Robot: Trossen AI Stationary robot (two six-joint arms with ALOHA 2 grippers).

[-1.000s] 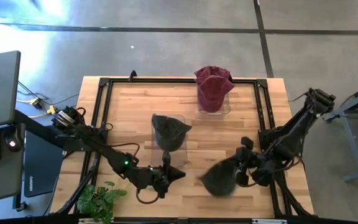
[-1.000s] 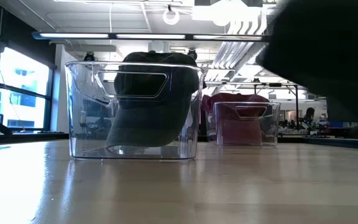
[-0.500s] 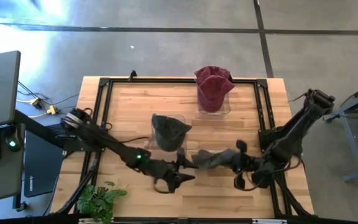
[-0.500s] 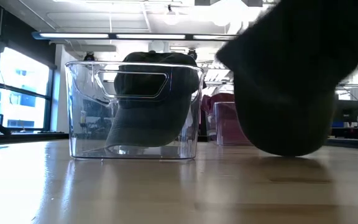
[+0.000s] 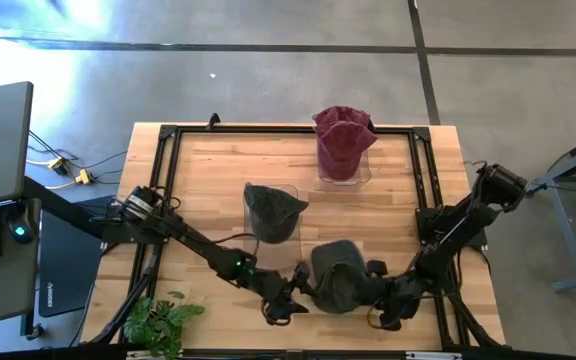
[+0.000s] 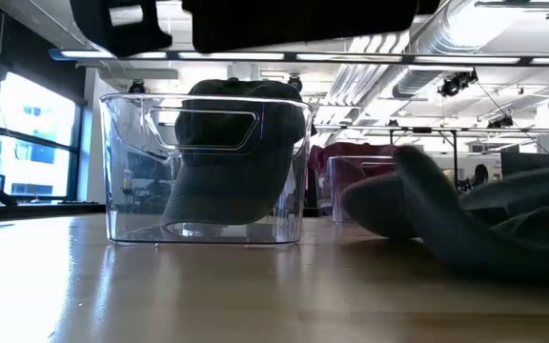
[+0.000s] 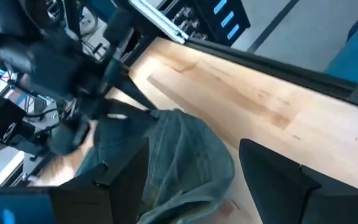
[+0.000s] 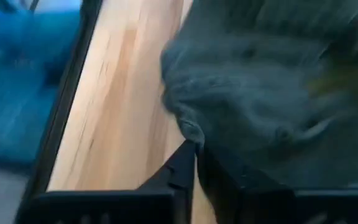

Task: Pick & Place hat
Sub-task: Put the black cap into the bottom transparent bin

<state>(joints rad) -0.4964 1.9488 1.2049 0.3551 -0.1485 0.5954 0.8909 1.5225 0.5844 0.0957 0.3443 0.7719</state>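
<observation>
A dark grey hat (image 5: 341, 276) lies crumpled on the table near its front edge, also seen low on the wood (image 6: 465, 217). My left gripper (image 5: 296, 290) is open at the hat's left. Its two fingers stand on either side of the cloth (image 7: 182, 155); whether they touch it I cannot tell. My right gripper (image 5: 380, 296) is at the hat's right side, its fingers nearly together on the hat's edge. Another dark hat sits in a clear bin (image 5: 272, 214) behind. My right gripper has the hat's right edge (image 8: 190, 132) at its fingertips (image 8: 180, 165), which stand almost together and come in low from the table's right. The cloth covers the place of contact, so layers do not show. The hat lies slack on the table.
A second clear bin (image 5: 344, 150) with maroon hats stands farther back. The black frame rails (image 5: 420, 200) run along the table's edges. A green plant (image 5: 158, 320) sits at the near left corner. Bare wood lies left of the bins.
My right gripper has come down toward the near edge with the hat, which hung lifted clear and now lies on the table. My left gripper has moved toward the table's right, up to the hat, and has opened.
</observation>
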